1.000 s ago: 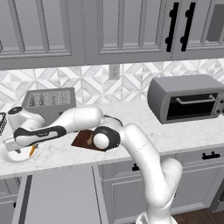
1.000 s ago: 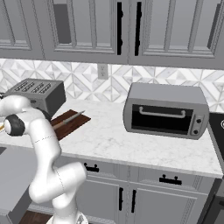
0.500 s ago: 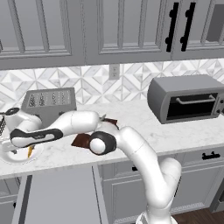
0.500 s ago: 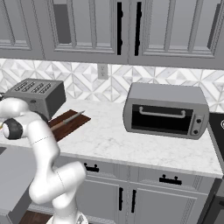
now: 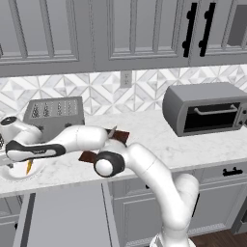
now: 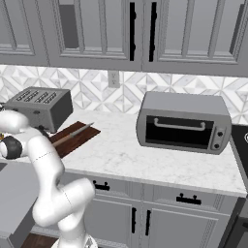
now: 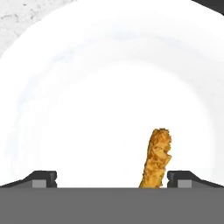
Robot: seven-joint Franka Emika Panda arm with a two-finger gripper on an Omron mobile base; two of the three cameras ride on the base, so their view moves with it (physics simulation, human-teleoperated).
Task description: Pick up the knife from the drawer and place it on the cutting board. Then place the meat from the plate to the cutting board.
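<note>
Meat (image 7: 156,158): 1 strip on 1 plate (image 7: 87,78); jaws spread wide.

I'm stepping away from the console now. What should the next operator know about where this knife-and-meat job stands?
Gripper: open, empty, hovering low over the plate, fingertips either side of the meat's near end.
Meat: lying on the plate, not yet gripped; it sits closer to one fingertip than the other.
Knife: lying on the cutting board, in front of the toaster.
Drawer: pulled open below the counter, no knife visible in it.
Done: knife moved to the board.
Left: close on the meat, lift it, carry it to the board and set it down.
</note>
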